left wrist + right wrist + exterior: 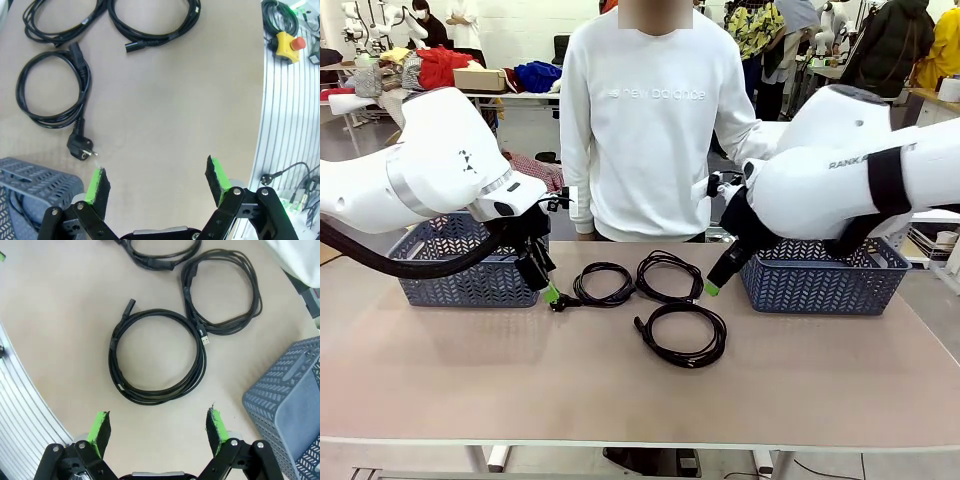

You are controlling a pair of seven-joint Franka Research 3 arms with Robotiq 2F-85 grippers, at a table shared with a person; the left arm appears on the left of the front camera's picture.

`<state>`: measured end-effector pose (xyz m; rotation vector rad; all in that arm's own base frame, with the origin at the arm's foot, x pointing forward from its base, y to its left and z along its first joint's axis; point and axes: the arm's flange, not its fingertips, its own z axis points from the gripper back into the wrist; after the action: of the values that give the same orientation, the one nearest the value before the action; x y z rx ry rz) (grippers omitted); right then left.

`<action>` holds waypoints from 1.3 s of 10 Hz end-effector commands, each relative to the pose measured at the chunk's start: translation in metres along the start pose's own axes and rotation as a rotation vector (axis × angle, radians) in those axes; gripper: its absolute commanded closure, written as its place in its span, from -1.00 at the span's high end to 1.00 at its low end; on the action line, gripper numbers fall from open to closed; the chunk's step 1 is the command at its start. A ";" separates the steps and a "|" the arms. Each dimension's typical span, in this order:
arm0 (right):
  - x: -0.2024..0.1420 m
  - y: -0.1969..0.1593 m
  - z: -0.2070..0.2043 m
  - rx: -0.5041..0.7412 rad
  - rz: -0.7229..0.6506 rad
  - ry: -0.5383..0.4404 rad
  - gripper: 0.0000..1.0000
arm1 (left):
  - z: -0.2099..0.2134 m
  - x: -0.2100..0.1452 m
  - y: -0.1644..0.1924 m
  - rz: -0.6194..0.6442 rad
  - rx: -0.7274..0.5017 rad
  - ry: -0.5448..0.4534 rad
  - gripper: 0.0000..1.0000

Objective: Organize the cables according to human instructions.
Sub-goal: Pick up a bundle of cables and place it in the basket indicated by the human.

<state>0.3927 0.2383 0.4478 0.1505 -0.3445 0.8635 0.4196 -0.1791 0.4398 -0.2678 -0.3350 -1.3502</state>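
Observation:
Three cables, each a black coil, lie in the middle of the table: a left one (603,286), a back one (668,275) and a front one (682,336). My left gripper (552,294) hangs open just left of the left coil, near its plug. In the left wrist view that coil (50,90) and its plug (80,148) lie up and to the left of the open, empty left gripper (157,182). My right gripper (712,288) hangs open beside the back coil. From the right wrist, the front coil (157,355) lies just ahead of the open right gripper (157,427), with the back coil (222,290) beyond.
A blue-grey basket (470,270) stands at the table's left and another (820,278) at its right. A person in a white sweater (645,120) stands at the far edge. A yellow stop button (287,45) sits on the rail by the near edge.

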 end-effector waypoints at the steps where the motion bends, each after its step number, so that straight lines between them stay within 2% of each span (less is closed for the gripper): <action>1: 0.012 0.001 -0.006 -0.030 -0.011 0.041 1.00 | 0.001 -0.001 0.000 0.003 0.004 0.001 1.00; 2: 0.015 0.005 -0.022 -0.015 -0.012 0.076 1.00 | 0.001 -0.001 0.000 0.003 0.004 0.001 1.00; 6: 0.007 -0.005 -0.017 0.003 -0.031 0.058 1.00 | 0.001 -0.001 0.000 0.003 0.004 0.001 1.00; 7: 0.004 0.004 -0.026 0.014 0.002 0.057 1.00 | 0.001 -0.001 0.000 0.003 0.004 0.001 1.00; 13: 0.005 0.003 -0.027 0.015 0.000 0.057 1.00 | 0.001 -0.001 0.000 0.003 0.004 0.001 1.00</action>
<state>0.3999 0.2505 0.4246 0.1395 -0.2844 0.8684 0.4196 -0.1791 0.4398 -0.2678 -0.3349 -1.3501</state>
